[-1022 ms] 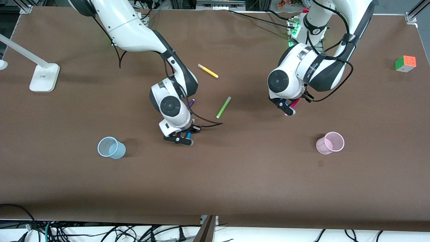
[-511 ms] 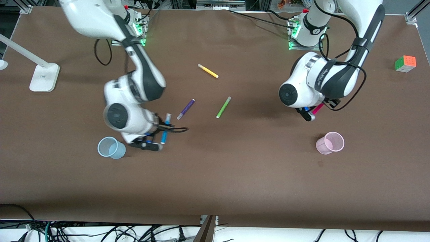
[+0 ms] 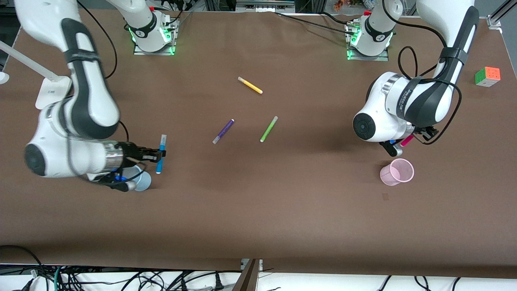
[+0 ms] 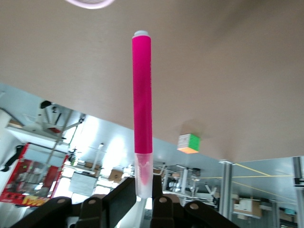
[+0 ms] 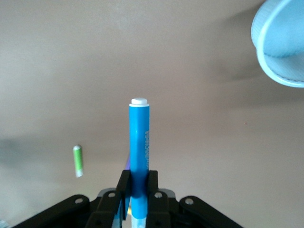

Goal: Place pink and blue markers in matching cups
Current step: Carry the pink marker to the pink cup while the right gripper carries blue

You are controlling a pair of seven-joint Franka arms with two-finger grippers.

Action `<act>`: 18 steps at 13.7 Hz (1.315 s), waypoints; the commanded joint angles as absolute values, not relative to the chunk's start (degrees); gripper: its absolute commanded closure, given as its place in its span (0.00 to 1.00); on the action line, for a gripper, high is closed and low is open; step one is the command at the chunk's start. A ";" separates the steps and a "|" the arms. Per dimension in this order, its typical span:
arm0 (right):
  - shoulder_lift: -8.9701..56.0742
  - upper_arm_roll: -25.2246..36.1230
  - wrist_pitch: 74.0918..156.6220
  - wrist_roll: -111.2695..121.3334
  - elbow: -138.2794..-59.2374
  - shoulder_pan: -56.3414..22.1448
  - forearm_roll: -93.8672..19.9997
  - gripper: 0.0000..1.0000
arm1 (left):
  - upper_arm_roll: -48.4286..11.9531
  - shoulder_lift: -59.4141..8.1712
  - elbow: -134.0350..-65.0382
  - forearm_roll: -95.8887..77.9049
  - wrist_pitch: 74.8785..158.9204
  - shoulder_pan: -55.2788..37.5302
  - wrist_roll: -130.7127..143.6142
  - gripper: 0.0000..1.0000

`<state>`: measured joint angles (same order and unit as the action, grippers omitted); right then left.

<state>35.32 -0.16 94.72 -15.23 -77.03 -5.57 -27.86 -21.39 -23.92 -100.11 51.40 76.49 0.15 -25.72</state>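
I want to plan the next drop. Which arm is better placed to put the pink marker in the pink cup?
The left arm. Its end effector is shut on the pink marker, over the table beside the pink cup. The right end effector holds the blue marker by the blue cup.

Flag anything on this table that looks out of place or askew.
Nothing is spilled or damaged. One stray: a Rubik's cube at the left arm's end of the table. Yellow, purple and green pens lie scattered mid-table.
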 commanded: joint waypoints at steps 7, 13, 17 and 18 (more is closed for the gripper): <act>42.97 -1.14 82.63 -12.48 -73.56 11.31 -50.33 1.00 | -21.71 -31.63 -90.62 66.34 75.15 -2.90 -34.72 0.94; 46.48 -1.05 81.56 -10.11 -74.09 15.99 -52.03 1.00 | -21.62 -37.08 -90.26 72.87 78.91 -2.03 -35.15 0.93; 49.83 -1.05 81.56 -9.76 -74.09 16.00 -52.03 1.00 | -21.62 -41.56 -90.53 72.42 80.16 -2.46 -35.24 0.91; 50.09 -1.05 81.56 -9.76 -74.09 16.00 -52.03 1.00 | -21.71 -41.66 -90.61 72.25 80.07 -2.72 -35.16 0.87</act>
<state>48.61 -0.52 82.57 -10.25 -75.52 15.35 -50.57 -21.61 -39.94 -92.50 71.69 80.48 -2.04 -33.38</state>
